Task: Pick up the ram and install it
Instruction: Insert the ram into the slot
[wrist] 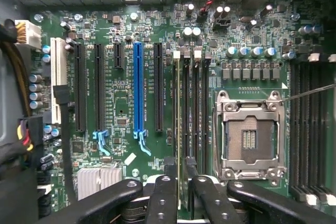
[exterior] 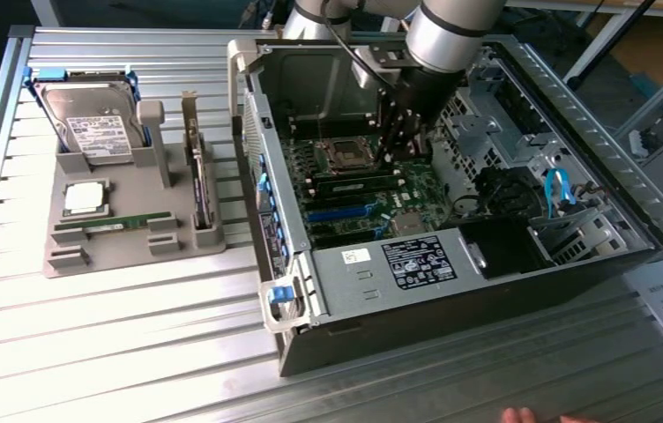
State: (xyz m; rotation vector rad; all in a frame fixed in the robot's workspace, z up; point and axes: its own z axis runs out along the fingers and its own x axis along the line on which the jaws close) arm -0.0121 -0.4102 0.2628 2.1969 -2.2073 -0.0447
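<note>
The arm [exterior: 455,31] reaches down into the open computer case [exterior: 426,348], centre-right of the exterior view. Metal walls stand close on either side, so a sideways drift could knock the wrist on the rim.

Under it lies the motherboard [wrist: 121,103]. A hard push off-line would load the board, not a slot.

The gripper [wrist: 179,163] has its jaws drawn in partway, and as far as I can judge they pinch the ram [wrist: 179,108]. It runs edge-on between the fingertips, in line with the slot of the near bank of memory slots [wrist: 195,108] that sits farthest from the empty processor socket [wrist: 250,135]. Whether it is seated, I cannot tell.

The dangers, as I read them:
- A slight tilt would send one end in ahead of the other.
- A reversed notch would jam it.
- The white latch [wrist: 177,54] at the far end would block the stick if it is not swung clear.
- A narrow pinch on so slim a board could slip under pressing force.

Now the surface. It is a ribbed metal table [exterior: 131,352], with bright glare at the lower left of the exterior view. A gray fixture [exterior: 108,256] on the exterior view's left carries several parts:
- a hard drive [exterior: 94,123] at upper left
- a square processor chip [exterior: 85,198] below it
- a dark expansion card [exterior: 201,189] upright along its right side
- a second green stick [exterior: 108,226] lying low toward the front

A person's fingertips [exterior: 520,414] show at the bottom edge, right of centre. The room around the table is dim.
</note>
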